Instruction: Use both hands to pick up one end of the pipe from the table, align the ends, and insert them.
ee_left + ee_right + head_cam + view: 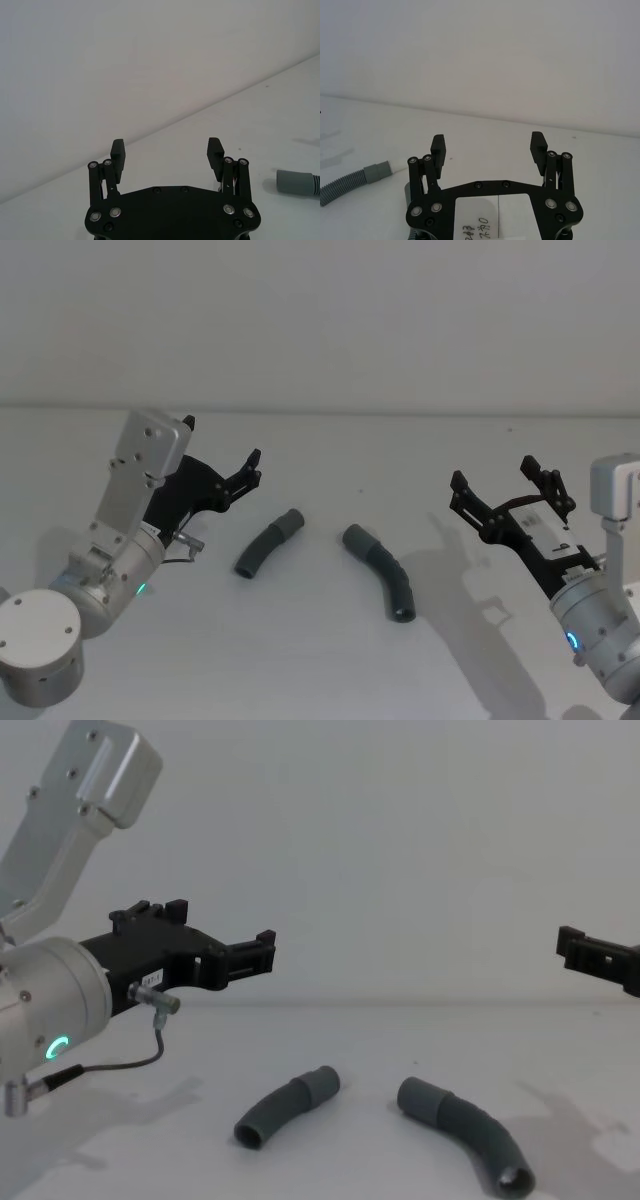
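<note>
Worktop: plain, matte, white-grey and flat; a pale bare wall rises behind it.

Shorter pipe piece: dark-grey hose, gently curved, ribbed along the body; a smooth upper cuff ends it. It lies flat on the worktop just left of centre in the head view, slanting from lower left to upper right.

Longer pipe piece: the same dark-grey ribbed material, thicker and more strongly bent; it lies flat just right of centre, near the shorter piece but not touching it. Its ribbed open end faces the lower edge of the frame; the chest view shows the bore as a dark round hole. The opposite end points to the upper left, toward the shorter piece.

Left pincer: black skeletal frame of flat plates joined by bright screws, with two blocky fingertips; fingers spread wide, nothing between them. It sits at the left of the head view, raised off the worktop, left of the shorter piece; its silver-grey metal arm carries a green light.

Right pincer: identical build; fingers spread wide and holding nothing. It sits at the right of the head view, raised, right of the longer piece; a white handwritten label shows beneath its frame.
</note>
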